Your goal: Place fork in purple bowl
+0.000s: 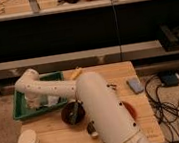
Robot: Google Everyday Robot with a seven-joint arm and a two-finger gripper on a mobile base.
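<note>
Apparently you're at the pick: the gripper [35, 100] sits low in the green tray [19, 114], its grip and the fork impossible to tell, so confirm hold, then carry to the purple bowl [70, 113] beside the tray.

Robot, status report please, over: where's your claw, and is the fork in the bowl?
Claw down over green tray, far left. Fork not made out. Purple bowl beside tray, arm crowding its right rim.
</note>
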